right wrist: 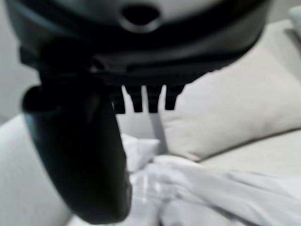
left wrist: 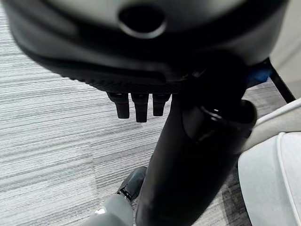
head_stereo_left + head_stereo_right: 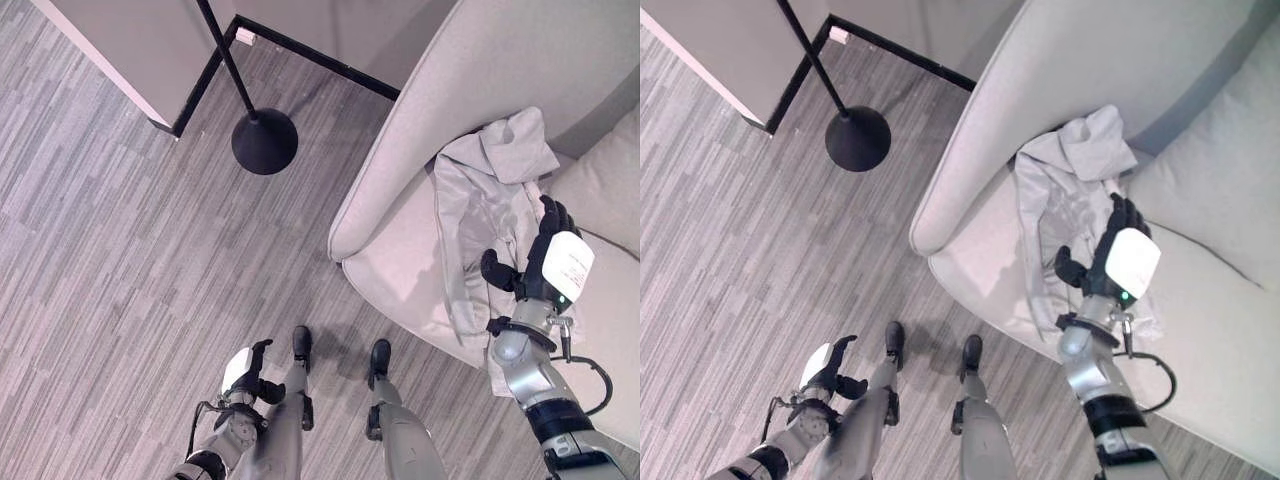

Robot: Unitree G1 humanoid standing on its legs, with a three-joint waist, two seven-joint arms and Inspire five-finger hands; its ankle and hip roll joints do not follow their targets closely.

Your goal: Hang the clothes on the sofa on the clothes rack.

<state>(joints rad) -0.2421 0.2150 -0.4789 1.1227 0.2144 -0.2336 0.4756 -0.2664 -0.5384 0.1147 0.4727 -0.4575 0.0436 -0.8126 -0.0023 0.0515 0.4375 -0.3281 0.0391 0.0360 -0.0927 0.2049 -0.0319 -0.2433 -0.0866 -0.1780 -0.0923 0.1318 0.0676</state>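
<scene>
Hanging low at the lower left of the head views, our left hand [image 3: 246, 372] sits over the grey striped carpet floor [image 3: 110, 260], close beside the legs, well apart from everything else. In its wrist view its fingers [image 2: 136, 106] point out straight and relaxed, the thumb standing off from them, and they hold nothing.

Further back on the floor we see the clothes rack [image 3: 262, 135]: a round black base with a slim black pole rising out of the top of the view. It stands near the corner of a pale wall panel [image 3: 130, 50] edged with a black skirting strip, and just beyond the sofa's outer armrest side.

To the right is the light grey sofa [image 3: 400, 130], with its curved armrest and a matching cushion [image 1: 221, 113] leaning in the back corner of the seat. A crumpled white garment [image 3: 480, 200] lies on the seat cushion, running from the back corner near the armrest down toward the seat's front edge.

Our right hand [image 3: 548, 262] is above the middle of that garment's right side, near the back cushion. Its fingers [image 1: 141, 100] are straight and its thumb spread apart from them; we cannot tell whether they touch the cloth.
</scene>
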